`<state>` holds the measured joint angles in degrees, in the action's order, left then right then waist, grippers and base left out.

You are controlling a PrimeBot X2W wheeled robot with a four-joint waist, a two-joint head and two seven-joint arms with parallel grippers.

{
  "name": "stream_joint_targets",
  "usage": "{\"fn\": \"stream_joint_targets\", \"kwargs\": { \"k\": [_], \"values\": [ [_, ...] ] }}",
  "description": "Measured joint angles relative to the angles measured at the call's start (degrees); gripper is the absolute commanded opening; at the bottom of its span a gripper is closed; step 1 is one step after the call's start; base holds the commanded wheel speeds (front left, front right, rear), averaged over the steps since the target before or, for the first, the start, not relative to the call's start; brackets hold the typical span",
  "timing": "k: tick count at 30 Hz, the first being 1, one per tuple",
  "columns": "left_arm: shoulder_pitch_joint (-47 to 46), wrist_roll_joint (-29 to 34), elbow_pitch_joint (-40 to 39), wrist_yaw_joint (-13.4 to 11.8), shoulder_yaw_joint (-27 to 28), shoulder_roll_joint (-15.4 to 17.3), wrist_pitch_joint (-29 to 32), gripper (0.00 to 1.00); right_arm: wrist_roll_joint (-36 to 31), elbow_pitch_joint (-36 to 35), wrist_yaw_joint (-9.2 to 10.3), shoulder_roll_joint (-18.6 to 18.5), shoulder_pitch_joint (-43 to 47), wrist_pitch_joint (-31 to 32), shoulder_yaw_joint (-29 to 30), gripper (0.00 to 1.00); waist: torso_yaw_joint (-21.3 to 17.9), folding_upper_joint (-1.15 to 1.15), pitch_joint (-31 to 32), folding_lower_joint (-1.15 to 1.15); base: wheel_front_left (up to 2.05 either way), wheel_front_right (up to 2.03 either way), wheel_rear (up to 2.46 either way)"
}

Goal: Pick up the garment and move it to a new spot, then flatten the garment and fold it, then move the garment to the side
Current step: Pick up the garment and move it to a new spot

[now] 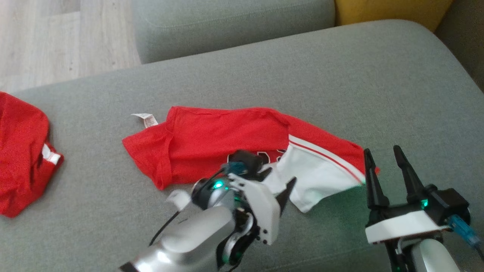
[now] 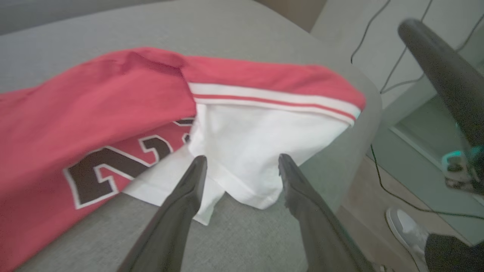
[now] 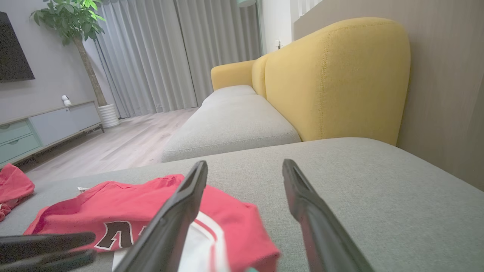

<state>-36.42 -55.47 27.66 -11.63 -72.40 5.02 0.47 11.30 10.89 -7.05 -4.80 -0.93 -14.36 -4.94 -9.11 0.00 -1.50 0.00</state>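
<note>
A red garment with a white panel and dark numbers lies crumpled on the grey sofa cushion. My left gripper is open and reaches in from the lower middle, its fingertips just over the white panel's near edge. In the left wrist view the left gripper straddles the white cloth with nothing pinched. My right gripper stands open at the garment's right end, fingers up, holding nothing. The right wrist view has the right gripper just right of the garment.
A second red garment lies at the cushion's left edge. Beyond are another grey cushion, a yellow sofa back and wood floor. A shoe and cables lie on the floor to the right.
</note>
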Motion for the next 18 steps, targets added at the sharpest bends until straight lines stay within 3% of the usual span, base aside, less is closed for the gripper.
{"fn": "stream_joint_targets", "kwargs": {
  "k": [8,14,18],
  "values": [
    [9.1,1.78,-8.75,-11.22,7.03,8.05,-12.63,1.0,-3.13,-1.66,0.0,-1.56,2.95,0.0,2.22,1.0,2.27,0.0,1.99,0.0,0.0,0.0,0.0],
    [17.46,6.66,-15.44,-18.15,14.47,13.24,-14.69,1.0,-5.54,-2.36,0.0,-1.48,5.88,0.0,5.3,1.0,5.71,0.0,2.82,0.0,0.0,0.0,0.0],
    [23.7,14.05,-20.69,-20.42,21.74,14.9,-14.72,1.0,-6.26,-2.56,0.0,-1.1,7.86,0.0,7.02,1.0,8.02,0.0,3.22,0.0,0.0,0.0,0.0]
  ]
}}
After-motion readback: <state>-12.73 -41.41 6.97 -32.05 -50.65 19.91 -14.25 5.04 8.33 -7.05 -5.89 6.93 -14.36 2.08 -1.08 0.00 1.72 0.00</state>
